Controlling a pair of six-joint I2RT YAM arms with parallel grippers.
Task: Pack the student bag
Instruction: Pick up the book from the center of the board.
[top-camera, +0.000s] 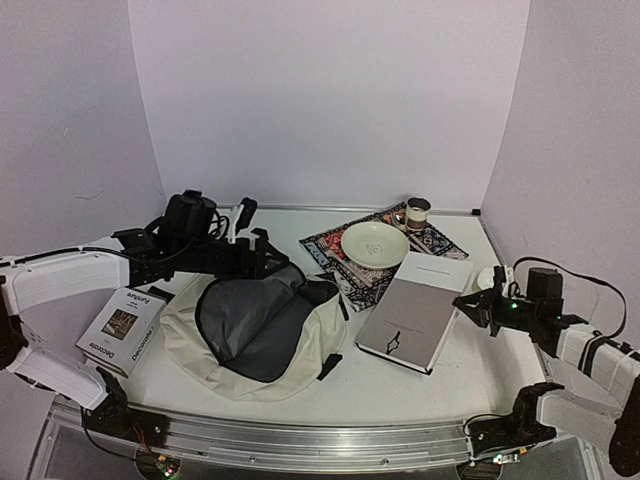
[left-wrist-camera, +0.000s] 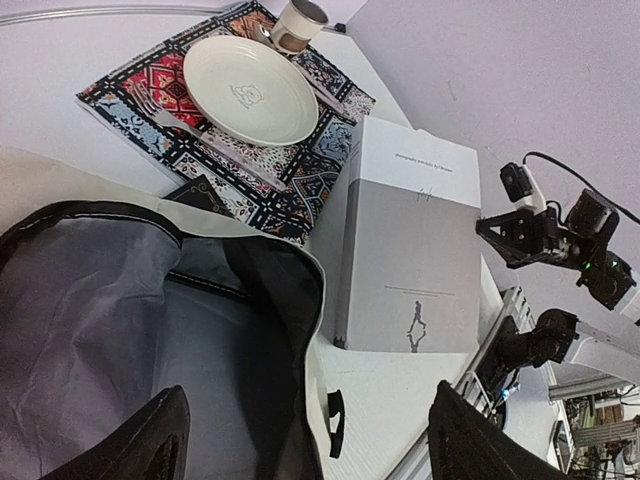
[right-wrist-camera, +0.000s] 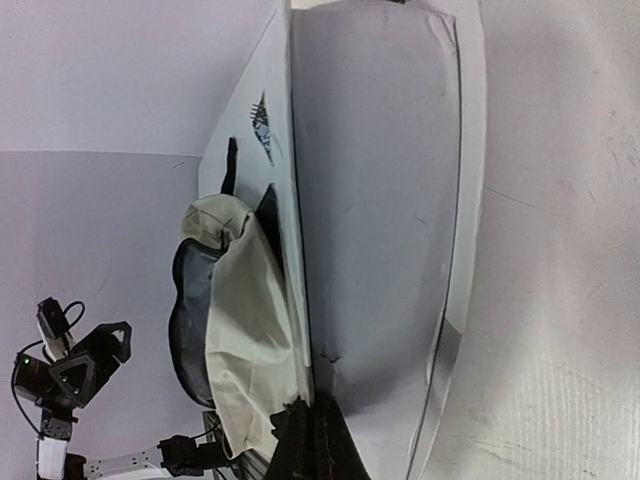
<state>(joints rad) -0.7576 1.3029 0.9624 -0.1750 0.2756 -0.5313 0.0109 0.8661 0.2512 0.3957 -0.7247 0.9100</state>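
Student bag (top-camera: 250, 335) lay unzipped, lower left
Left gripper (left-wrist-camera: 310, 445) spread above it; right gripper (right-wrist-camera: 312, 440) clenched (against the book (top-camera: 415, 310))

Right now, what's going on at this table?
Two arms are packing the student bag, which lies open on the table and looks empty so far. The left gripper hovers open over the bag's mouth. The right gripper is shut at the edge of the grey book beside the bag; whether it actually pinches the cover is unclear. A second book lies left of the bag.
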